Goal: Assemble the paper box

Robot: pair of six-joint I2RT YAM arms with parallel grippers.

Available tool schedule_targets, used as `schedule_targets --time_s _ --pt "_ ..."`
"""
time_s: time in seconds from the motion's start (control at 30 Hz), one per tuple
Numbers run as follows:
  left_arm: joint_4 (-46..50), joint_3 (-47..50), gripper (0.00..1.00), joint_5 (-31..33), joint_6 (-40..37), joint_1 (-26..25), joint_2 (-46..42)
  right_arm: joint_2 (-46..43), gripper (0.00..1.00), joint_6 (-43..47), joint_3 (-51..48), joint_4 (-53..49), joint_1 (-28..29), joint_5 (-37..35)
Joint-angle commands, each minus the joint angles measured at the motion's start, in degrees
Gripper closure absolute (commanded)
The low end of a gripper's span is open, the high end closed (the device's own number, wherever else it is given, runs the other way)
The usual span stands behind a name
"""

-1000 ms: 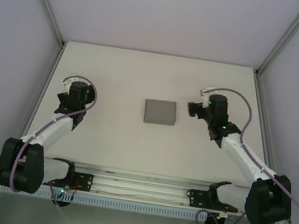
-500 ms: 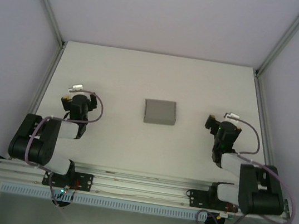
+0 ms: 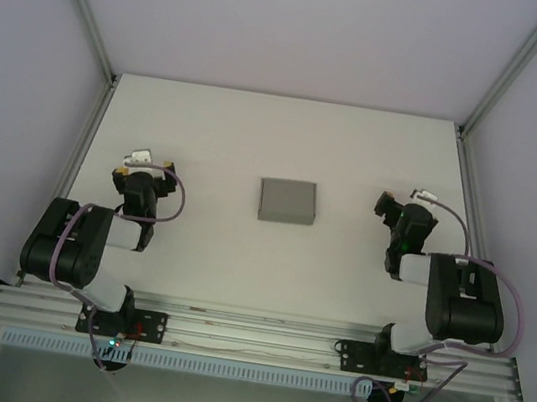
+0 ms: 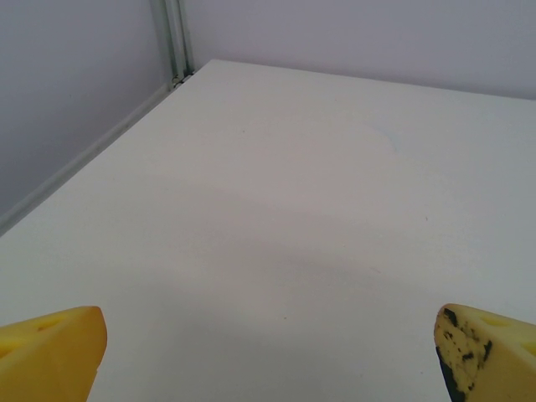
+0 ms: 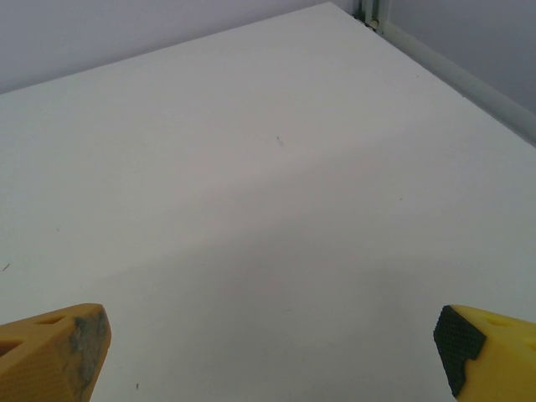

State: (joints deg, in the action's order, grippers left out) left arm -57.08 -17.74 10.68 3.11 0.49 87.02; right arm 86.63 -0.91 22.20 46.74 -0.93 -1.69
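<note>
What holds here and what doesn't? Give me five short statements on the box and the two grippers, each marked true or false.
1. The paper box stands as a low rectangular box, not a flat sheet. True.
2. The left gripper is shut on the box. False: its fingers are wide apart with bare table between them.
3. The right gripper is open. True.
4. The box lies against the table's right edge. False: it sits near the middle, between the two arms.
5. Both arms reach over the box. False: both are folded near their bases, well apart from the box.
</note>
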Motion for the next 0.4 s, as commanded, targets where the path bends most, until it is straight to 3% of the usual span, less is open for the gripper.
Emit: schedule_targets --time_s 0.0,0.37 --pt "-1.4 -0.2 0.0 -0.8 -0.5 0.0 -0.2 -0.8 0.0 -1.0 0.4 0.3 0.0 0.3" --pt "-0.8 -0.3 0.0 -0.8 -0.3 -0.1 -0.5 -0.9 0.0 -0.9 0.4 0.3 0.0 0.2"
